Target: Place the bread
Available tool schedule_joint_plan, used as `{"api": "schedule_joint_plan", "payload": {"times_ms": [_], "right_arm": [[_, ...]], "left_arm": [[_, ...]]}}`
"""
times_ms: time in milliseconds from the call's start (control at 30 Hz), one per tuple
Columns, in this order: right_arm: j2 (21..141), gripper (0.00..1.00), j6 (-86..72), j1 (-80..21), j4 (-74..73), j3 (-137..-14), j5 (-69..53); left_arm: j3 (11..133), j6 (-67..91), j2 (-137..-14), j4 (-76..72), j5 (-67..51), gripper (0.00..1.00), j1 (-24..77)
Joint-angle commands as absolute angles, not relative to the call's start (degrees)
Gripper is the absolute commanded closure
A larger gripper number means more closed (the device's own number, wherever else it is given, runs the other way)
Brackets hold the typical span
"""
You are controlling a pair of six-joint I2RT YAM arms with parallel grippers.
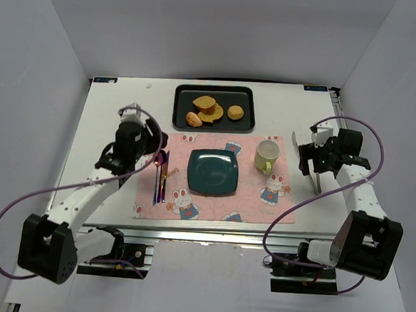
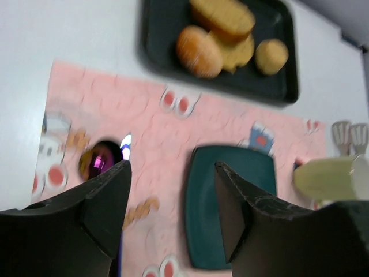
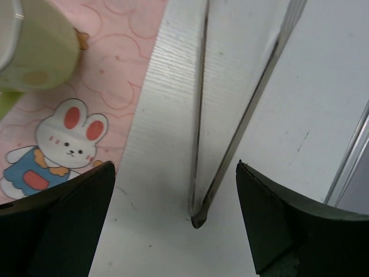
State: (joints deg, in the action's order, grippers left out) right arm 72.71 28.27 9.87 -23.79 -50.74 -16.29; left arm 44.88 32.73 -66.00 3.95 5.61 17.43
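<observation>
The bread (image 1: 214, 115) is the flat golden-brown slice in the black tray (image 1: 244, 124) at the back, partly under an oblong slice (image 1: 204, 101) and an orange bun (image 1: 194, 118). It also shows in the left wrist view (image 2: 241, 54). The teal square plate (image 1: 212, 172) lies empty on the pink mat. My left gripper (image 1: 154, 139) is open and empty, left of the plate and above the mat (image 2: 172, 199). My right gripper (image 1: 312, 162) is open and empty over metal tongs (image 3: 230, 115) that lie on the table.
A small round bun (image 1: 234, 113) sits at the tray's right. A pale green cup (image 1: 266, 156) stands right of the plate. Purple cutlery (image 1: 161, 175) lies on the mat's left side. White walls close in the table.
</observation>
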Motion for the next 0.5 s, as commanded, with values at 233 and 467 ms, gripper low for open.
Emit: {"api": "schedule_joint_plan", "payload": {"times_ms": [233, 467], "right_arm": [[83.8, 0.11, 23.6, 9.3, -17.8, -52.2, -3.4], [93.3, 0.11, 24.1, 9.3, -14.2, -54.7, -2.5]], "left_arm": [[29.0, 40.3, -51.2, 3.3, 9.0, 0.31, 17.6], [29.9, 39.2, -50.9, 5.4, 9.8, 0.3, 17.5]]}}
